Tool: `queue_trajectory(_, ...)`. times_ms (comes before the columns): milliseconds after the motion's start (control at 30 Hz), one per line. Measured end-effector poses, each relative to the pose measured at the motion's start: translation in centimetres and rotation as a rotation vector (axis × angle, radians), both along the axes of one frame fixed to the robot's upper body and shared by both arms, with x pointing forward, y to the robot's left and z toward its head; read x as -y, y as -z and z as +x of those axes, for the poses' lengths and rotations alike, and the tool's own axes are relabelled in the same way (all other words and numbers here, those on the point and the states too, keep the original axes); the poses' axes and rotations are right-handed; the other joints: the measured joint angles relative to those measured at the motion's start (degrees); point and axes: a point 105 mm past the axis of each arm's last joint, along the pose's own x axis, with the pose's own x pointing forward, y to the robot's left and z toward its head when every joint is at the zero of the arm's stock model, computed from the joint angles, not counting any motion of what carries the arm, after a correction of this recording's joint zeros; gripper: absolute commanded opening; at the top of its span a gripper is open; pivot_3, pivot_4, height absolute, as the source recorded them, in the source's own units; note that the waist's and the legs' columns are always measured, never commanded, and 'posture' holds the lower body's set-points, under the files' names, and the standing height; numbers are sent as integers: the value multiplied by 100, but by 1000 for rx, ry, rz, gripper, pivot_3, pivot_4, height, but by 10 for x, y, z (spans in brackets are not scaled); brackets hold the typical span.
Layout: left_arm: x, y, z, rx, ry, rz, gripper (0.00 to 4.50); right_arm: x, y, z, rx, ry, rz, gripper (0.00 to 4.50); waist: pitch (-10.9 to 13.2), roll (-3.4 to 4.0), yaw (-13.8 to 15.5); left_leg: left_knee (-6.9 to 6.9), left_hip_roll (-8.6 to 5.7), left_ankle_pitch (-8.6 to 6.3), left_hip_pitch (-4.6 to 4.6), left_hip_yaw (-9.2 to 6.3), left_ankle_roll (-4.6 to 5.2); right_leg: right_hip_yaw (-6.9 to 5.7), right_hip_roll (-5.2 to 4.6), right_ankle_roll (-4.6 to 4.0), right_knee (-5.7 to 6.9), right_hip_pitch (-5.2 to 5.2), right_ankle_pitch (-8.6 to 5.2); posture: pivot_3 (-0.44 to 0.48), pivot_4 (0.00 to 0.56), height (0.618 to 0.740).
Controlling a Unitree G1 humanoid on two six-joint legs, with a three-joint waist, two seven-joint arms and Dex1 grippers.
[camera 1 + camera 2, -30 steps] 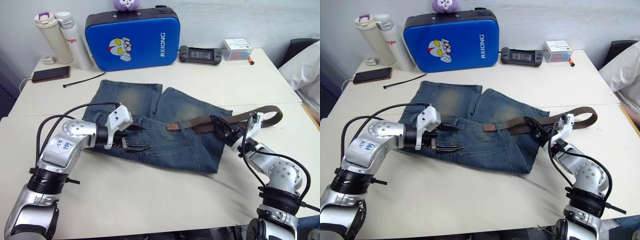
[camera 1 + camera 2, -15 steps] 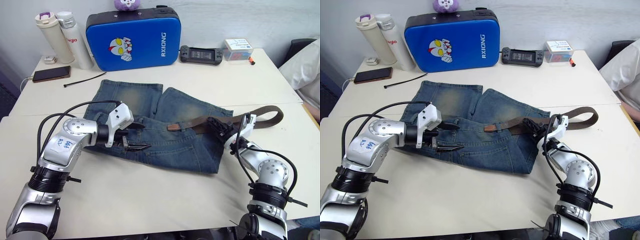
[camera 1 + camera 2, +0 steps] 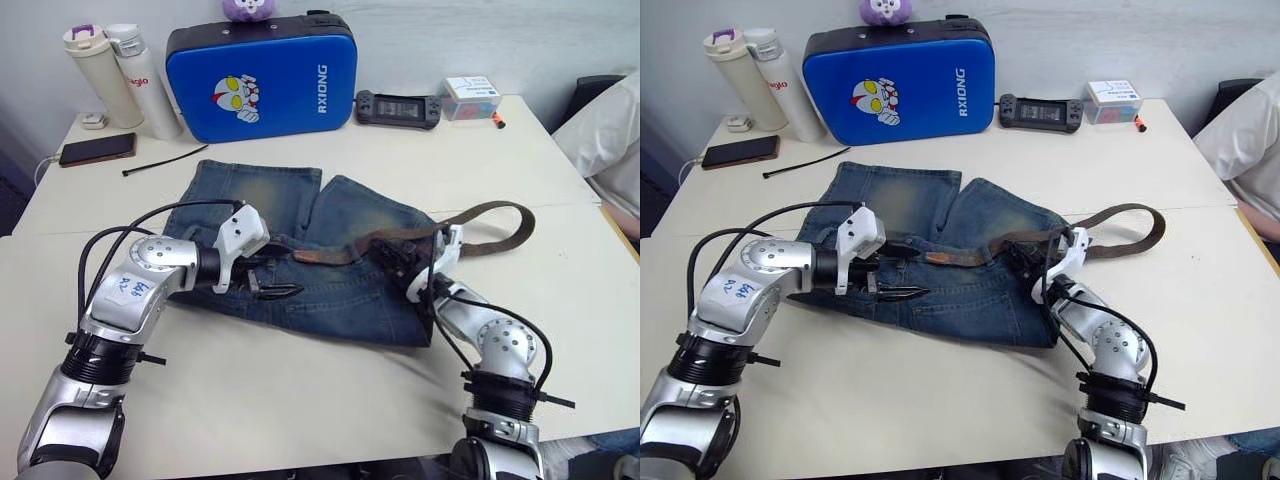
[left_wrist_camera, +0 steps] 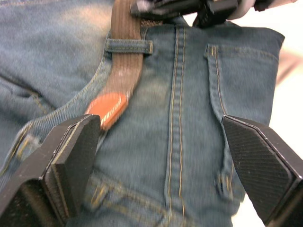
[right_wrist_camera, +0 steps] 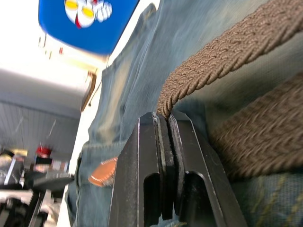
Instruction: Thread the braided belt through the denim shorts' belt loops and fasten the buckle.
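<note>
**Two arms over denim shorts, belt partly threaded**

Two arms of mine reach over the denim shorts (image 3: 310,250), which lie flat on the white counter (image 3: 300,390) with the waistband towards me and the legs pointing away.

My right gripper (image 3: 400,272) sits at the right end of the waistband. Its jaws are pressed together on the braided belt (image 3: 345,250), pinching the brown weave between the two black fingers (image 5: 163,170). Behind that grip the belt's free length runs off the shorts and curls in a loop (image 3: 490,225) on the bare counter to my right.

From the grip the belt lies leftward along the waistband. In my left wrist view it passes under one of the belt loops (image 4: 129,46), and its tan leather tip (image 4: 106,108) rests on the denim just past that loop. I cannot see the buckle clearly.

My left gripper (image 3: 268,280) hovers at the left part of the waistband, jaws spread wide and holding nothing. The leather tip lies just beside one finger (image 4: 71,156).

Along the far edge of the counter stand a blue padded case (image 3: 262,75), two white bottles (image 3: 120,70), a phone (image 3: 96,150), a thin black cable tie (image 3: 165,160), a handheld game console (image 3: 397,108) and a small box (image 3: 474,97).
</note>
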Motion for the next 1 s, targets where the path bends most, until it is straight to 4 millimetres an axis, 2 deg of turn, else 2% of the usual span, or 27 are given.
queue_trajectory(100,1,-3,2,14,-1,2,4500,-4,2,-2,2,-10,-37,34,0,0,-17,-2,0,0,0,-1,0,-1,1,0,0,0,0,0,150,725)
queue_trajectory(167,2,-3,2,15,-2,2,4500,-4,3,-4,2,-16,-53,801,0,0,-17,-3,0,0,0,-1,0,-1,1,0,0,0,0,0,150,725)
queue_trajectory(200,1,-3,2,14,-3,2,4500,-3,4,-4,1,-16,-59,964,0,0,-17,-3,0,0,0,-1,0,-1,1,0,0,0,0,0,150,725)
queue_trajectory(300,-1,-2,5,5,-15,2,4500,3,1,-8,15,-28,-93,2368,0,0,-16,-3,0,0,0,0,0,-1,0,0,-1,0,0,0,150,725)
queue_trajectory(400,-2,-3,7,7,-14,5,4500,18,-14,-16,90,-68,-220,3641,1,0,25,1,-5,-2,-2,-2,3,-2,-6,0,-1,0,0,0,150,725)
queue_trajectory(433,-2,-4,7,11,-10,7,4500,24,-20,-21,126,-90,-283,4271,1,0,37,1,-5,-3,-2,-2,5,-1,-6,0,-2,0,0,0,150,725)
queue_trajectory(467,-2,-4,7,13,-9,8,4500,26,-24,-25,151,-108,-318,4460,0,0,38,1,-5,-3,-2,-2,5,-1,-6,0,-3,1,0,0,150,725)
queue_trajectory(600,-4,-9,9,30,-2,17,4500,23,-35,-73,342,-423,-649,4460,5,8,132,3,-2,-4,-5,1,7,-2,1,0,-12,1,0,0,150,725)
queue_trajectory(667,-6,-8,11,22,-3,18,4500,16,-39,-89,446,-555,-767,4460,9,1,128,10,-1,-4,-4,11,7,1,3,1,-14,2,0,0,150,725)
queue_trajectory(800,-1,-18,11,54,35,23,4500,-2,-26,-110,566,-775,-923,4460,13,-7,144,15,1,-3,-5,9,6,0,2,3,-13,2,0,0,150,725)
queue_trajectory(900,0,-19,11,63,55,36,4500,-11,-8,-114,613,-849,-1007,4460,14,-10,166,19,-2,-4,-6,9,8,-3,-1,3,-11,2,1,0,150,725)
queue_trajectory(1000,1,-13,14,57,66,67,4500,-9,20,-103,613,-869,-1161,3684,15,-11,189,34,-4,-4,-12,8,9,-13,-2,4,-10,4,1,0,150,725)
